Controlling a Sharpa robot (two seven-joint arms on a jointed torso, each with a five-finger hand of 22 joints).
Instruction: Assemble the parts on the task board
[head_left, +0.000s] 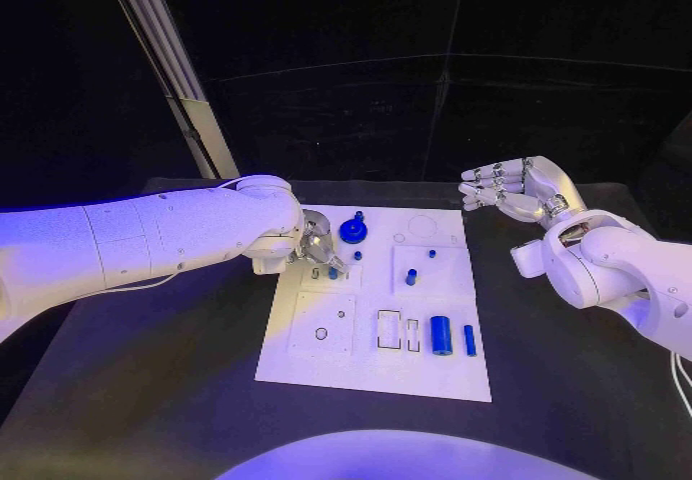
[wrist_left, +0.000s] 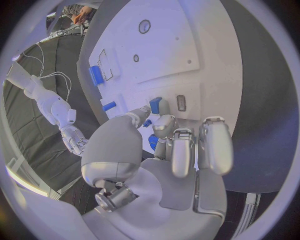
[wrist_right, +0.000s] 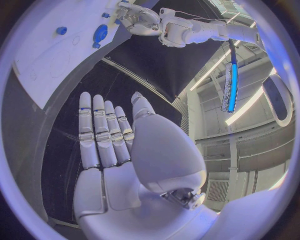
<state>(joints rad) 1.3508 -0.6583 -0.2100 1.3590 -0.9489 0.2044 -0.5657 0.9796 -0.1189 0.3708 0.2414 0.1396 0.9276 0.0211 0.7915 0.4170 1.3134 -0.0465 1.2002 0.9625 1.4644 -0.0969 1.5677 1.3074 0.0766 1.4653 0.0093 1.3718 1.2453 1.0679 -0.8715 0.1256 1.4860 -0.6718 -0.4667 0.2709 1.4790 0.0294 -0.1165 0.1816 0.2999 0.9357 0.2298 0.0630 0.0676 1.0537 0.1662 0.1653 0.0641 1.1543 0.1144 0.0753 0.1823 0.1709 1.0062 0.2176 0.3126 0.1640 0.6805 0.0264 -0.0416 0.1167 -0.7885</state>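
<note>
The white task board (head_left: 375, 365) lies mid-table. My left hand (head_left: 307, 245) hovers over its far left part, with thumb and a finger pinching a small blue part (head_left: 332, 271) low over the board; the same blue part (wrist_left: 155, 105) sits between the fingertips (wrist_left: 141, 113) beside a small slot. A round blue part (head_left: 353, 232) stands just beyond the hand. A blue peg (head_left: 411, 278), a thick blue cylinder (head_left: 441, 336) and a thin blue pin (head_left: 470, 340) lie on the board. My right hand (head_left: 513, 190) is raised off the board's far right corner, fingers straight, holding nothing.
Two rectangular slots (head_left: 389, 329) and a small ring (head_left: 320, 333) mark the board's near half. A slanted metal post (head_left: 188, 100) rises behind the left arm. The right wrist view shows the board (wrist_right: 44, 60) and my left hand (wrist_right: 140, 17) far off.
</note>
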